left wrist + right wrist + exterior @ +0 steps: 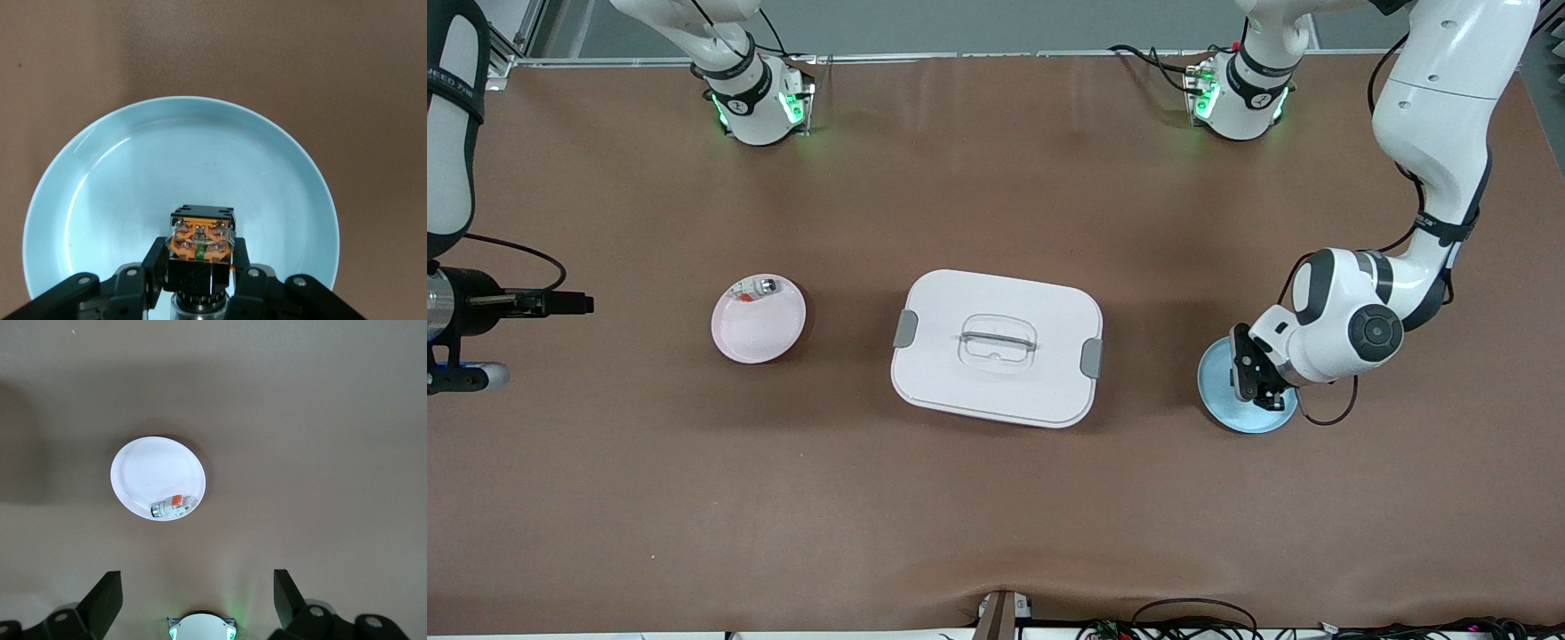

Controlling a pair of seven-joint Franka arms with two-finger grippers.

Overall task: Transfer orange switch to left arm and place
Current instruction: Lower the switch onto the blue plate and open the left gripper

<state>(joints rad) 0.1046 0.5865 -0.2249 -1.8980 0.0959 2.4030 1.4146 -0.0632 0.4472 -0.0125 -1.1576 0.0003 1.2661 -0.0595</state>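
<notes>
1. At the right arm's end of the brown table (996,516), we see the right claw (197,600) with its fingers spread wide and empty; this arm is moving, clear of the round pink plate (758,318).
2. That plate carries a small silver-and-green part with red bits (754,289).
3. At mid-table stands the large white rounded-rectangular plastic box with grey side latches (996,348).
4. At the left arm's end, we find the left claw (200,277) clamped on the small black orange switch (201,241), low over the round light-blue plate (180,180).
5. We judge two risks: a low carry toward the right arm would strike the box; a narrow hold could let the switch twist or drop during handover.
</notes>
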